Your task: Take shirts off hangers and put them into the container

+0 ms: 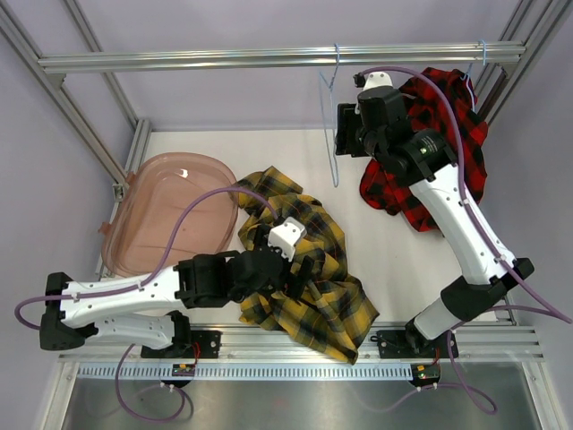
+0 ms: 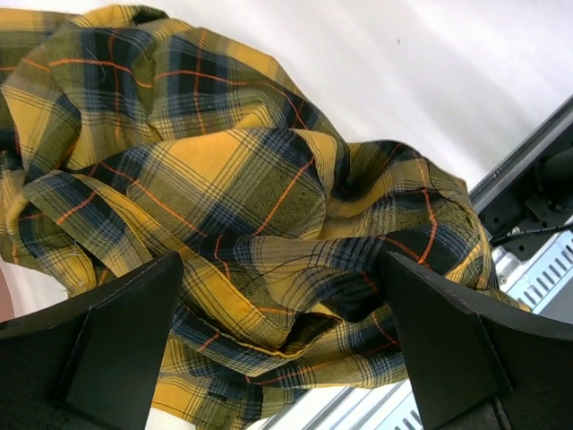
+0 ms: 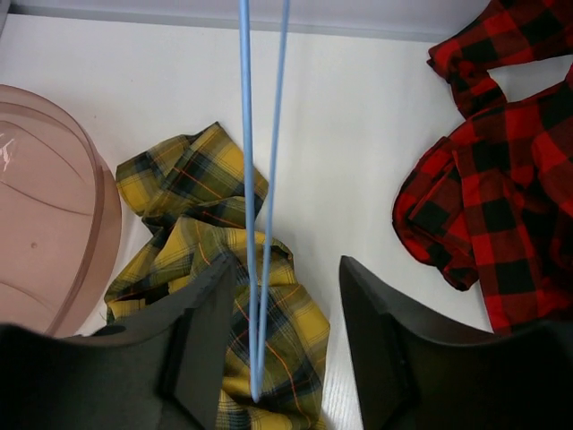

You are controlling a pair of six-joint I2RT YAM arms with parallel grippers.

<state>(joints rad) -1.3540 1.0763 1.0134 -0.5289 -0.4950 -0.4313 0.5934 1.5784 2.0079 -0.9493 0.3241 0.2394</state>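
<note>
Left wrist: left jaws wide apart over yellow shirt (image 2: 224,179); right jaws apart around hanger (image 3: 255,179).

Matt cloth shirt (image 2: 251,179), glossy tub (image 1: 157,193) (translucent plastic)

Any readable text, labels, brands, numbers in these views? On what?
None readable. No lettering shows on the yellow plaid shirt, red plaid shirt, tub or blue hanger.
The green mark on the right arm is too small to read.
</note>
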